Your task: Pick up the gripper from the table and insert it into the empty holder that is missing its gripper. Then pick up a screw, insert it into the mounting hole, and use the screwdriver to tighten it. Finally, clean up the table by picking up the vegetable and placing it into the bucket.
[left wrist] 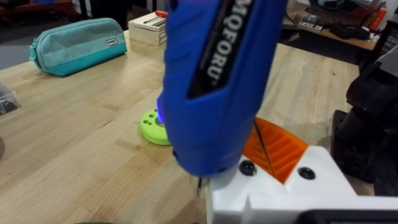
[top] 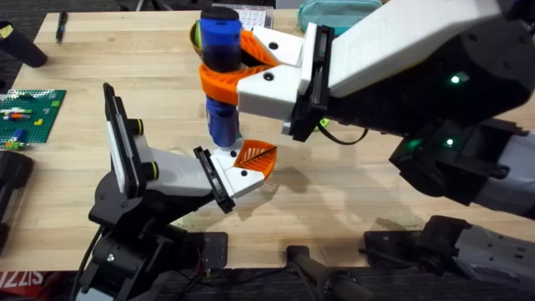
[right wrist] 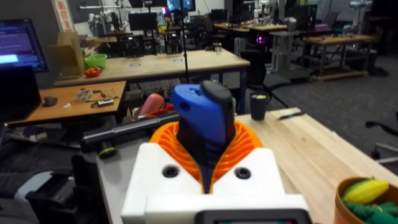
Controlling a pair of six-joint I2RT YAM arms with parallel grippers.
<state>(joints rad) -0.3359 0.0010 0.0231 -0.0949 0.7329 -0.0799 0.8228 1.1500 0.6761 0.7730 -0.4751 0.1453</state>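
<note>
The right claw [top: 242,67], white with orange ribbed pads, is closed around the screwdriver [top: 221,75] and holds it upright above the middle of the wooden surface [top: 351,192]. In the right wrist view the orange pads [right wrist: 245,146] press on both sides of the blue handle [right wrist: 202,124]. The screwdriver's lower end comes down to the holder [top: 234,176], a white block with black dots at the front of the smaller arm. In the left wrist view the thin bit [left wrist: 199,184] stands just beside the edge of the holder [left wrist: 273,186], but I cannot tell if it touches a screw.

The small orange gripper [top: 256,158] with its ribs sits on the holder, beside the screwdriver's lower part. It shows also in the left wrist view [left wrist: 277,146], behind two black dots.

For the left claw I cannot tell how far it is open.

A green round disc [left wrist: 152,127] lies on the surface behind the screwdriver. A teal pouch [left wrist: 78,43] lies farther away. A yellow vegetable [right wrist: 367,190] lies in a brown bucket [right wrist: 341,205] at the edge of the right wrist view.
</note>
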